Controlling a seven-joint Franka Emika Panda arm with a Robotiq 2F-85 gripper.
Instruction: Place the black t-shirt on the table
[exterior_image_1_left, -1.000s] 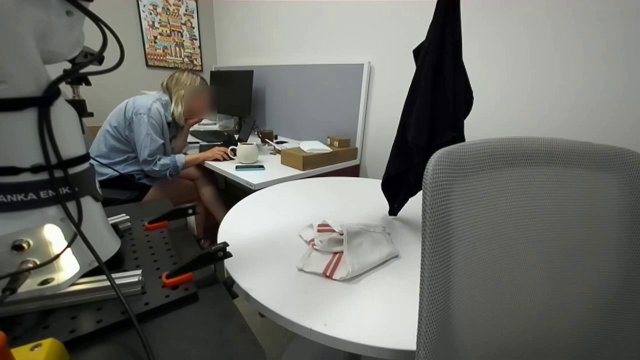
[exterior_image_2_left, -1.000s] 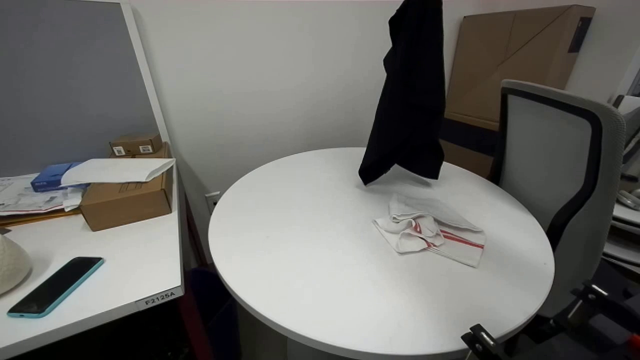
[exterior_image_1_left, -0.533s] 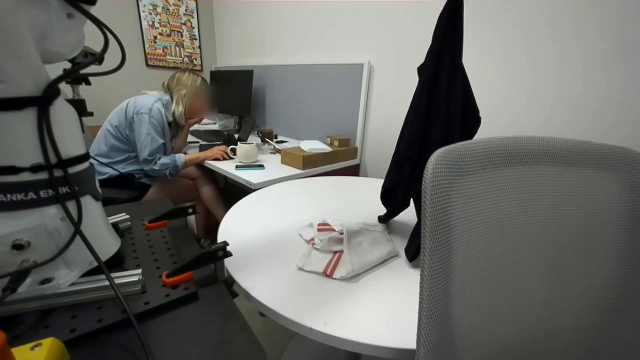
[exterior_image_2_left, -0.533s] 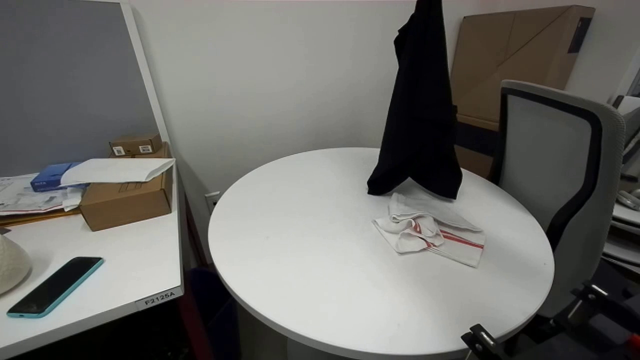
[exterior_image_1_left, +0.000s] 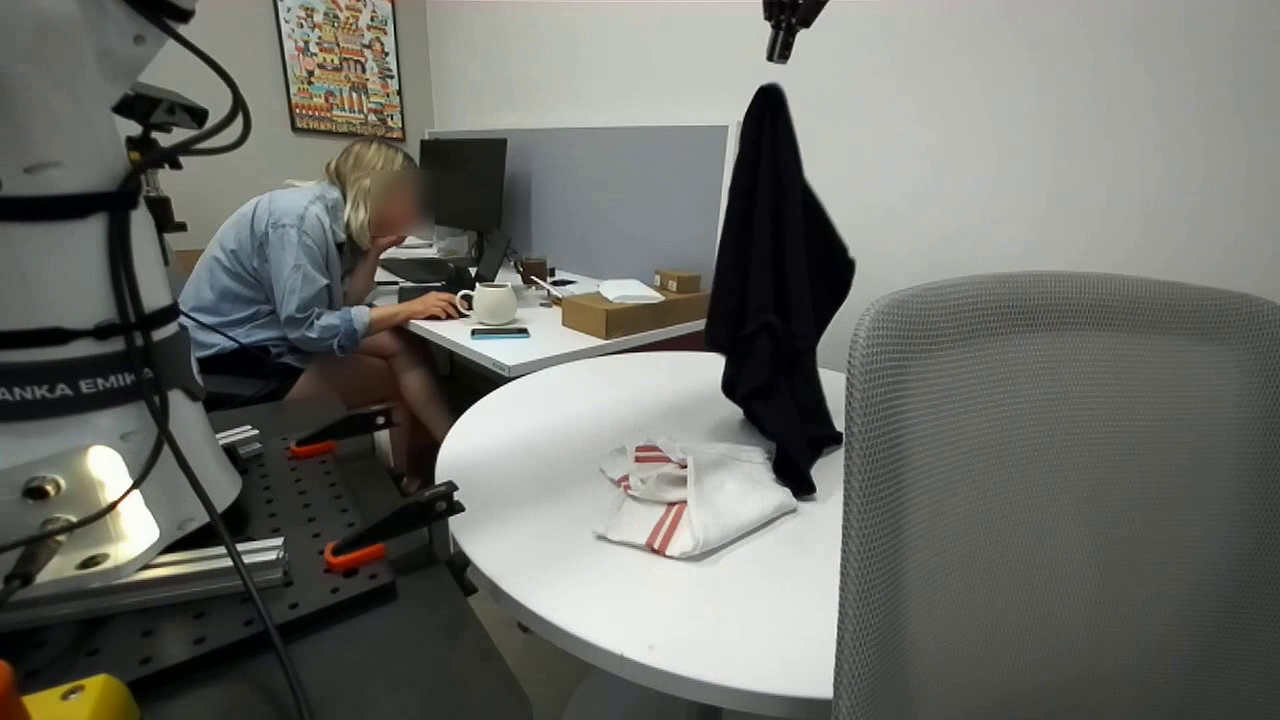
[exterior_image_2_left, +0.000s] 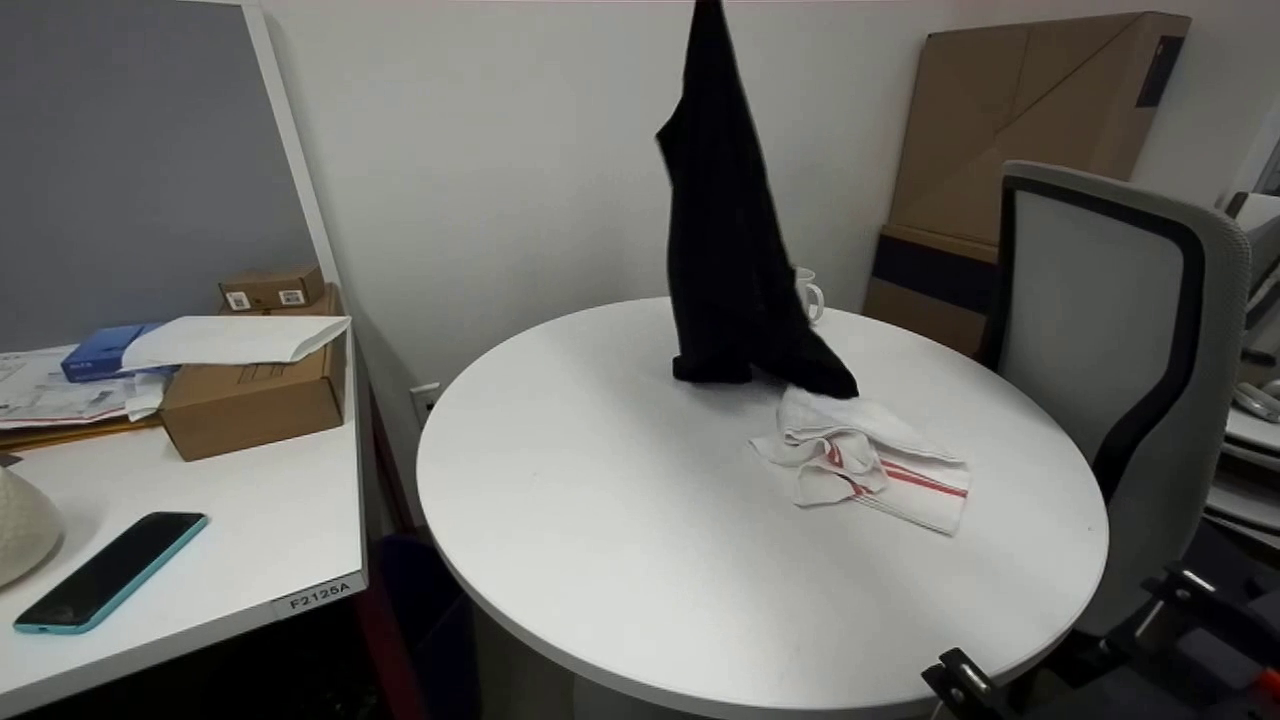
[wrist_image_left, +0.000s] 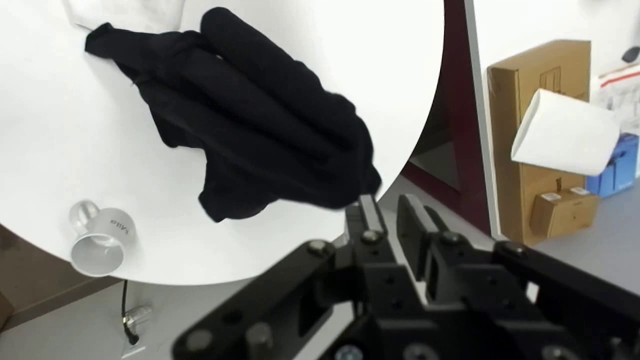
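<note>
"F2125A" on label (exterior_image_2_left: 318, 596) at edge of desk (exterior_image_2_left: 270, 530); "ANKA EMIKA" on dark band (exterior_image_1_left: 70, 388) on robot arm (exterior_image_1_left: 60, 270).

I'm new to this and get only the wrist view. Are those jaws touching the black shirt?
Observer: No. In an exterior view, the jaws hang above the shirt, with a gap between.
Visitor: What's that white at my top edge, by the shirt?
Observer: A cloth; it shows as red-striped in both exterior views.
Visitor: Is anybody around?
Observer: Yes, in an exterior view a person sits at the desk.
</note>
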